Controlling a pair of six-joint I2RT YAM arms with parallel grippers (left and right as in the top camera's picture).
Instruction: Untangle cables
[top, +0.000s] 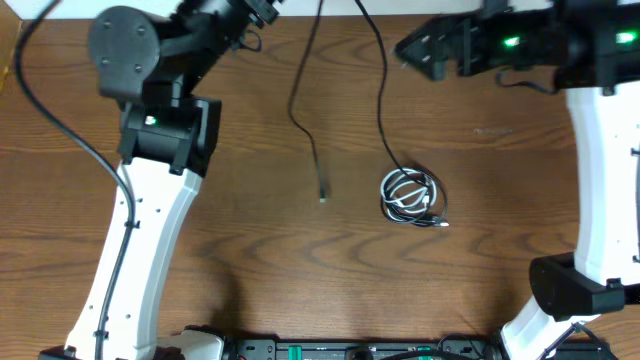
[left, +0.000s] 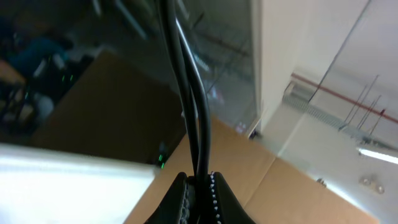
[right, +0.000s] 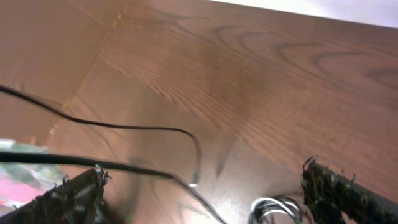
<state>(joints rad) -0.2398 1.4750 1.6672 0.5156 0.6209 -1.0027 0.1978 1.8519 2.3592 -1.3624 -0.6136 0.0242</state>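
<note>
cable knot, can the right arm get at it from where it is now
Probably yes: the right gripper hangs open over the table, and nothing lies between it and the knot.

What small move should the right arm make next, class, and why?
Probably lower the open right gripper over the knotted bundle and pinch it. The left gripper is shut on two black cables. One seems to end in a loose plug, and the other runs into the bundle, where the white cable is wound in.
</note>
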